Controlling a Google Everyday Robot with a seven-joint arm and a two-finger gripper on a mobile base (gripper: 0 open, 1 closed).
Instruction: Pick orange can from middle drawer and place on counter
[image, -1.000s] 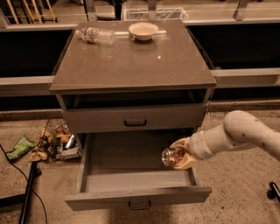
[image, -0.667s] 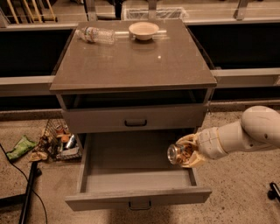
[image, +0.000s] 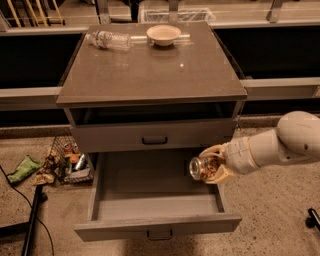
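Observation:
My gripper is shut on the orange can, holding it on its side with a silver end facing left. It hangs above the right side of the open middle drawer, the lowest grey drawer, pulled out with a dark handle at its front. The drawer's inside looks bare. My white arm reaches in from the right. The counter, the cabinet's flat grey-brown top, lies above and behind the can.
On the counter's far edge lie a clear plastic water bottle on its side and a beige bowl. A shut drawer sits above the open one. A wire basket of snacks and a green bag are on the floor at left.
The gripper with the can has risen a little and shifted right, out from the drawer's inside toward its right edge.

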